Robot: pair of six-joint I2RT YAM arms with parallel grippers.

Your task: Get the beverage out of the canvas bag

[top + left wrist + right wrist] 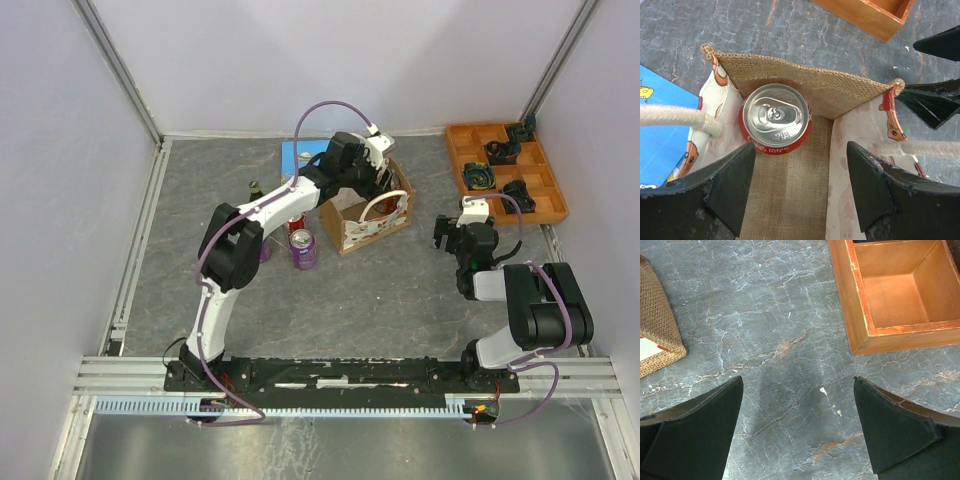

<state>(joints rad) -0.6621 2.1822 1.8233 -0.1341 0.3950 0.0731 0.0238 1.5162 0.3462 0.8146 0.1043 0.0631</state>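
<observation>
The canvas bag (352, 228) stands upright mid-table, its burlap wall (815, 82) and white rope handles (675, 117) seen from above. Inside it, a red cola can (775, 118), the beverage, stands upright against the far wall. My left gripper (801, 145) hovers over the bag's mouth (385, 182), open. The can lies just beyond the left fingertip (747, 150), not between the fingers. My right gripper (798, 378) is open over bare table to the right of the bag (450, 235), holding nothing.
A purple can (303, 250), a red can (296, 224) and a dark bottle (255, 190) stand left of the bag. A blue picture book (300, 155) lies behind it. An orange compartment tray (505, 170) sits at the back right, near the right gripper (890, 295).
</observation>
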